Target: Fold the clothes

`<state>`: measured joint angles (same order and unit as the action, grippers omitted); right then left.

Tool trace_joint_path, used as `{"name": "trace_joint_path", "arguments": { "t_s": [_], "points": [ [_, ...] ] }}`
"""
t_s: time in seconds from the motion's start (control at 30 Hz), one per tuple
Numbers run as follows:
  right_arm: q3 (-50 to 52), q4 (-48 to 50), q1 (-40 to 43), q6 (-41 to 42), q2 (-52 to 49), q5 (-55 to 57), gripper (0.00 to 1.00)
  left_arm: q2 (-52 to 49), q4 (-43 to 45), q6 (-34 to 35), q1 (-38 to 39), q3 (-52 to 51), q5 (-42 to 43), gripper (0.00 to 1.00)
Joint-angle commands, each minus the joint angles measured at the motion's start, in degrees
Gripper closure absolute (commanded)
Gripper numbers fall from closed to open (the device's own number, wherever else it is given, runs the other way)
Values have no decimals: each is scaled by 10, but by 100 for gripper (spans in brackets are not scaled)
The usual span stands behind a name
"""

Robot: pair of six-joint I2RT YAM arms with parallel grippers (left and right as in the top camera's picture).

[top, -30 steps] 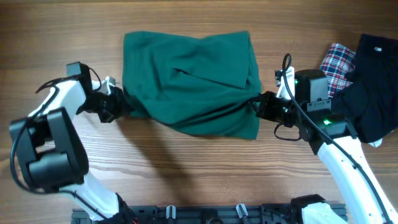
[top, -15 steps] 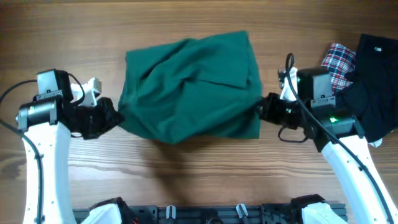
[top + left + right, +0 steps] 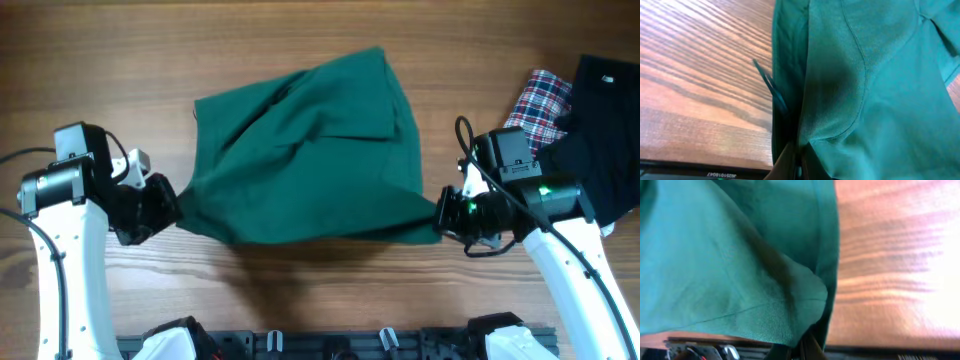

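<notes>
Left gripper point(image 3: 172, 205) and right gripper point(image 3: 441, 214) each pinch a near corner of the clothes point(image 3: 310, 150), apparently stretched crosswise between them.

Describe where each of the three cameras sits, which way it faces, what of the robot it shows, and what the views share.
Overhead: above the table, facing down; both arms, left hand and right hand pinching the green garment.
Left wrist: on the left arm, facing along its hand at gripped fabric; hand barely visible.
Right wrist: likewise on the right arm.
Shared: all show garment and table.
</notes>
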<state>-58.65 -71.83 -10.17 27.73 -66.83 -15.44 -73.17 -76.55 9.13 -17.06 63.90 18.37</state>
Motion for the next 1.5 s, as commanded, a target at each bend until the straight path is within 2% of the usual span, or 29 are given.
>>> {"name": "trace_joint_path", "arguments": {
  "t_s": [0.0,0.1,0.13,0.17,0.2,0.23,0.27,0.3,0.43,0.53,0.6,0.73,0.87,1.07,1.23,1.47],
  "points": [
    [-14,-52,3,-6,7,26,96,8,-9,8,-16,-2,-16,96],
    [-14,-72,3,-7,7,26,93,8,-10,8,-19,-2,-15,96],
    [-14,-75,3,-7,7,26,87,8,-12,8,-19,-2,-15,93],
    [-14,-75,3,-7,7,26,72,8,-14,8,-19,-2,-15,83],
    [-13,-74,3,-7,7,26,41,8,-17,8,-19,-2,-15,66],
    [-14,-73,3,-7,7,27,22,8,-20,8,-19,-2,-13,62],
    [-14,-71,3,-7,7,30,14,8,-22,8,-19,-2,-11,54],
    [-14,-68,3,-6,7,35,11,8,-24,8,-19,-2,-9,39],
    [-14,-28,3,-6,7,38,1,8,-26,8,-19,-2,-7,33],
    [-14,25,3,-8,7,38,0,8,-10,8,-19,-2,14,32],
    [-14,88,3,-8,6,34,0,8,33,8,-19,-2,57,33],
    [-14,225,3,-67,-26,-68,1,2,132,34,-18,-2,80,44],
    [-15,328,3,-67,-129,-76,0,-40,222,46,-4,-2,80,44],
    [-42,470,3,-68,-264,-89,1,-162,338,47,66,-2,82,44],
    [-56,530,3,-83,-316,-88,0,-270,430,49,111,-2,82,44],
    [-62,582,3,-98,-391,-77,0,-316,484,49,135,-2,78,43]
  ]
}}
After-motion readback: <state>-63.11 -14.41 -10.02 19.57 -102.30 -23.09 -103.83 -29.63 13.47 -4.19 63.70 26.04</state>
